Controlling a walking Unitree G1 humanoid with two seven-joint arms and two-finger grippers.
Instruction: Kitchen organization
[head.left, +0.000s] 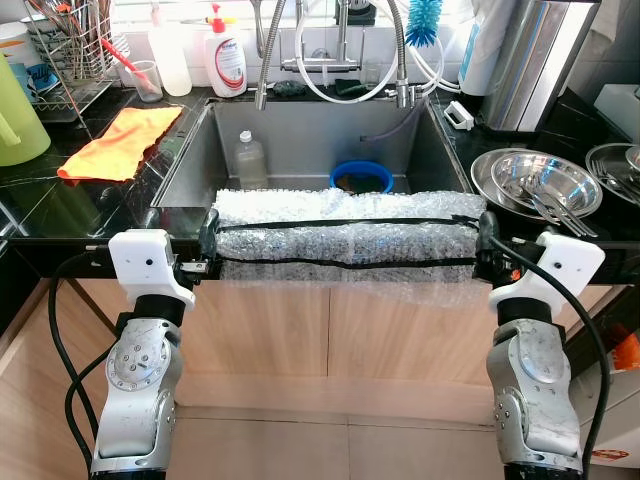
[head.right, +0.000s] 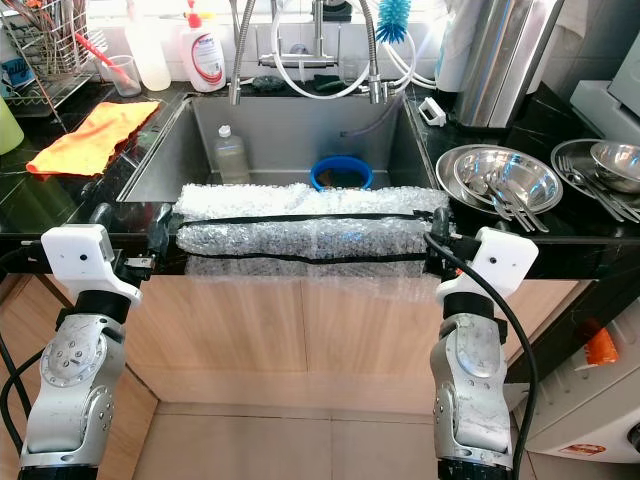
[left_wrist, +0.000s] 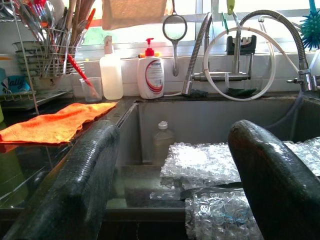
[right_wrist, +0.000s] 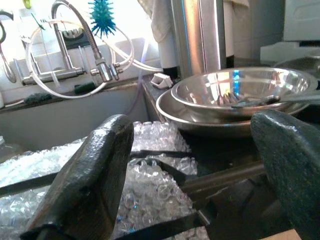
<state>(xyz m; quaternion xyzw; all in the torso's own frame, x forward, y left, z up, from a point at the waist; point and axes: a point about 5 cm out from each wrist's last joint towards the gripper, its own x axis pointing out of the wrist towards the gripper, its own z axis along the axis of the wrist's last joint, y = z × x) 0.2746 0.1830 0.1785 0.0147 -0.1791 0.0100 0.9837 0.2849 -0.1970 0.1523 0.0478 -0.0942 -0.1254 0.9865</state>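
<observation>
A long roll of bubble wrap (head.left: 350, 238), knobbly, translucent and crossed by thin black bands, is lying across the near rim of the steel sink (head.left: 300, 140), with a loose sheet of it hanging over the pale wooden cabinet front (head.left: 330, 320). The left pincer (left_wrist: 172, 175) is sitting at the roll's left end and the right pincer (right_wrist: 192, 170) at its right end; both are standing spread, their rough black fingers apart with the wrap lying between and beyond them, pinching nothing.

The table (head.left: 60, 205) is a glossy black stone surface running along a bright window wall. A crumpled orange cloth (head.left: 122, 141) is lying on it to the left, near a wire rack of utensils (head.left: 75, 45). Inside the sink, a cloudy plastic bottle (head.left: 249, 160) is standing upright and a round blue bowl (head.left: 361, 177) is sitting near the drain. To the right, shiny steel bowls (head.left: 540, 180) are resting stacked, with forks in them.
</observation>
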